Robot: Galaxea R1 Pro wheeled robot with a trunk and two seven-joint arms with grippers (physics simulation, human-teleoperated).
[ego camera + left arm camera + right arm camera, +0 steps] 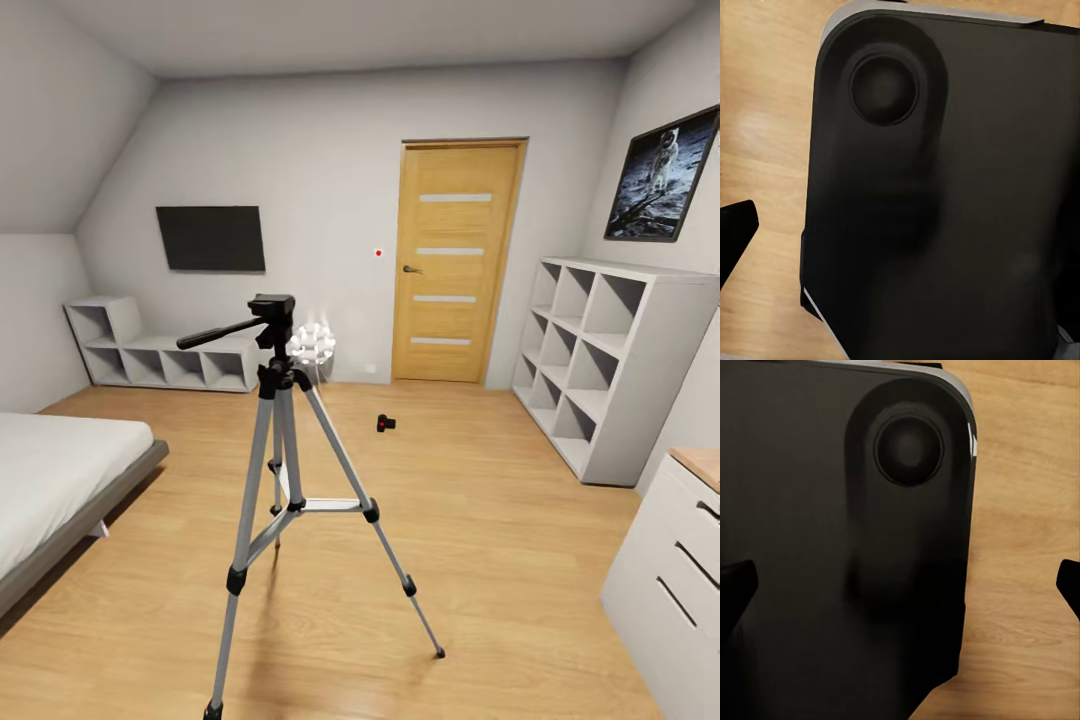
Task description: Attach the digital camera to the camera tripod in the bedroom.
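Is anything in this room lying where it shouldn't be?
Yes. The little black camera is lying on the bare wood floor, out in the open beyond the tripod, toward the door. The tripod's head has nothing mounted on it.

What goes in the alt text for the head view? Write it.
A camera tripod stands on the light wood floor of an attic bedroom, its head bare. The small digital camera lies on the floor beyond it, toward a closed wooden door.
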